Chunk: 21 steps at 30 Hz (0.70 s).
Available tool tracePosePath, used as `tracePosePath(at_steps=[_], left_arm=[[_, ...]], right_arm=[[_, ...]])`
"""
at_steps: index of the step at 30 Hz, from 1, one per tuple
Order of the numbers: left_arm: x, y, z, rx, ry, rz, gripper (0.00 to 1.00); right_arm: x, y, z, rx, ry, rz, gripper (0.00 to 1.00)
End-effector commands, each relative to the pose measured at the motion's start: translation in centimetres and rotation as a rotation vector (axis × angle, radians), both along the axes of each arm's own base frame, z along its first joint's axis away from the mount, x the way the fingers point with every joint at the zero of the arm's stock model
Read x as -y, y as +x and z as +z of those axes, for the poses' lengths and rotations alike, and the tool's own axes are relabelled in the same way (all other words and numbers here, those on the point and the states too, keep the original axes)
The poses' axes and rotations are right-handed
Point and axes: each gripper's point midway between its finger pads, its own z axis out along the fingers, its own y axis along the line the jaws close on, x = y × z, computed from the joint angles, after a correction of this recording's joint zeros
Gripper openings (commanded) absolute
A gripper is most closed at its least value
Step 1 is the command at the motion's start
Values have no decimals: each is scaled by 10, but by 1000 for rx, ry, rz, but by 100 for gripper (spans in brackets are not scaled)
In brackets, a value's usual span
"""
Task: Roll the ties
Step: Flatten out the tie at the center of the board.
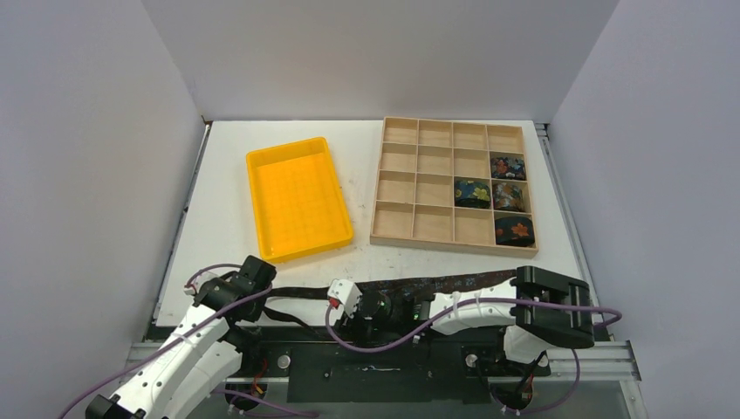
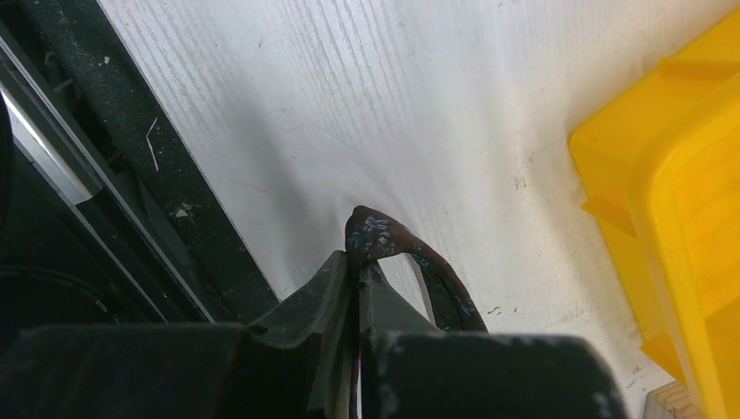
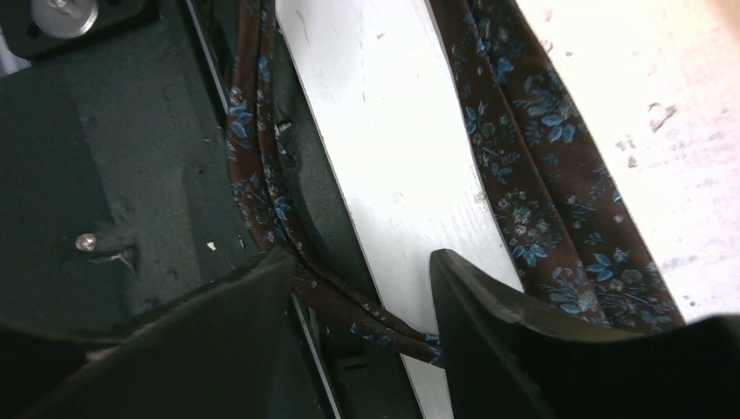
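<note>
**White table** (image 1: 218, 218), top view. A wooden compartment tray (image 1: 454, 242) sits at 1 o'clock and a yellow bin (image 1: 254, 201) at 11 o'clock, the two apart.

**Unrolled tie** (image 1: 436, 284), dark brown with blue flowers. It lies stretched along the table's 6 o'clock edge between my two wrists.

**Rolled ties** (image 1: 509, 195). Four coils each fill one tray cell. Three are in the column on the tray's 3 o'clock side, and one is in the cell just beside them.

**My left gripper** (image 2: 356, 266) is clenched on a fold in the unrolled tie, with a small loop of fabric showing past the fingertips.

**My right gripper** (image 3: 358, 271) is released, fingers apart. A folded strand of the same tie crosses the gap at the table's edge; whether it touches the pads I cannot tell.
</note>
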Motion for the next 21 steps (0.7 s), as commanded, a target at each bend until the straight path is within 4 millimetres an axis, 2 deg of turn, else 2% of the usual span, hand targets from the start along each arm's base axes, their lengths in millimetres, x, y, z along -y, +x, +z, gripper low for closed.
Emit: tracePosePath(at_steps=[1,3,6,10,15,19,21], left_arm=[[-3,12,3,48,19,28,1],[-3,12,1,45,20,27,1],[-1,12,-2,41,12,18,0],[0,12,-1,44,9,9,0],[0,14,4,66,3,-1,0],[-1,13,5,68,9,-6,0],[0,12,5,72,0,-15,0]], right_arm=[[-24,-8,55,7,167,40,65],[-24,-11,55,15,152,39,67],[-23,-15,38,24,82,54,67],[-26,-24,20,60,24,85,62],[-24,-25,3,96,-42,78,52],[-23,-17,-6,109,-80,28,34],[-22,-11,-8,112,-98,3,14]])
